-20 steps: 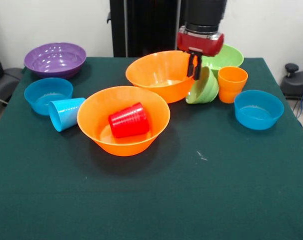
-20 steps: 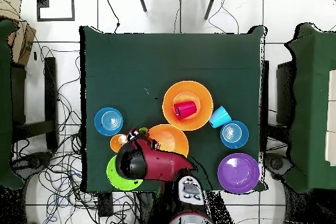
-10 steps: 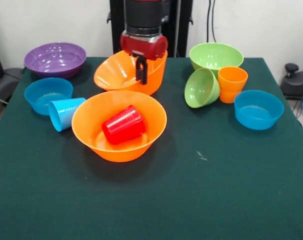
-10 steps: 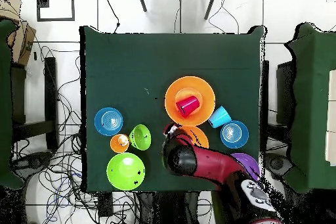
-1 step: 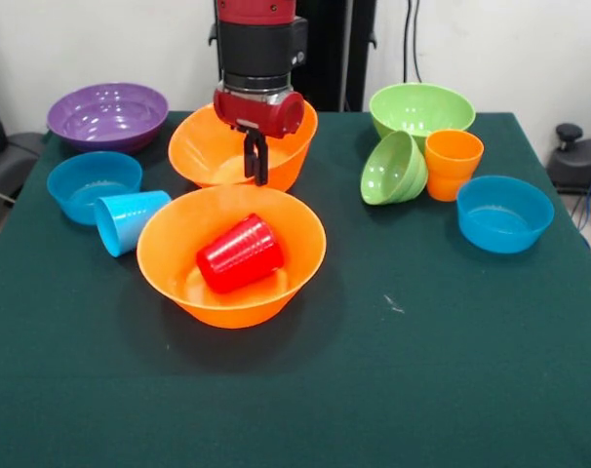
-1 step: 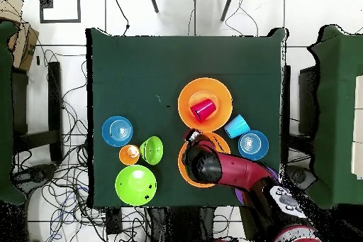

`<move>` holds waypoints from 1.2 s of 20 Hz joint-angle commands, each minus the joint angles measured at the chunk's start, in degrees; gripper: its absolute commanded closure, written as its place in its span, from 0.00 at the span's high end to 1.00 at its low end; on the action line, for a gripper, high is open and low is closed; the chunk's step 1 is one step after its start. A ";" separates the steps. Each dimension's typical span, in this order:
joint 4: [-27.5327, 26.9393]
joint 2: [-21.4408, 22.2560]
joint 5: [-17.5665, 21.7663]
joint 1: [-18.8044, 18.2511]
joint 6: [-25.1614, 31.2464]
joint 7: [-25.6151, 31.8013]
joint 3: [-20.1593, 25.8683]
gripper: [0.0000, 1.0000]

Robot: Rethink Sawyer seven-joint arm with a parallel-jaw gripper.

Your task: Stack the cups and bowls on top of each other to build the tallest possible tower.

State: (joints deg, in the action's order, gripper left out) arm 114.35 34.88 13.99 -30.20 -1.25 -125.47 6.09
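No bowls are stacked yet; your tool [image 5: 256, 162] is clenched on the far orange bowl's [image 5: 203, 151] rim; everything remains.

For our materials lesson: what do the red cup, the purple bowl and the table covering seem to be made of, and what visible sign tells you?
Red cup: probably plastic; uniform bright colour, smooth walls with soft sheen.
Purple bowl: likely glossy plastic; bright light reflections inside it.
Table covering: looks like dark green cloth or felt; matte, no reflections, though the exact fabric can't be told.
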 commanded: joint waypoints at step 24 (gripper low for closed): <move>-5.48 -1.18 4.18 3.43 6.97 -2.40 3.82 1.00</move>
State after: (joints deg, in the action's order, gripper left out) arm 108.76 33.44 15.17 -29.66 7.99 -125.46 7.64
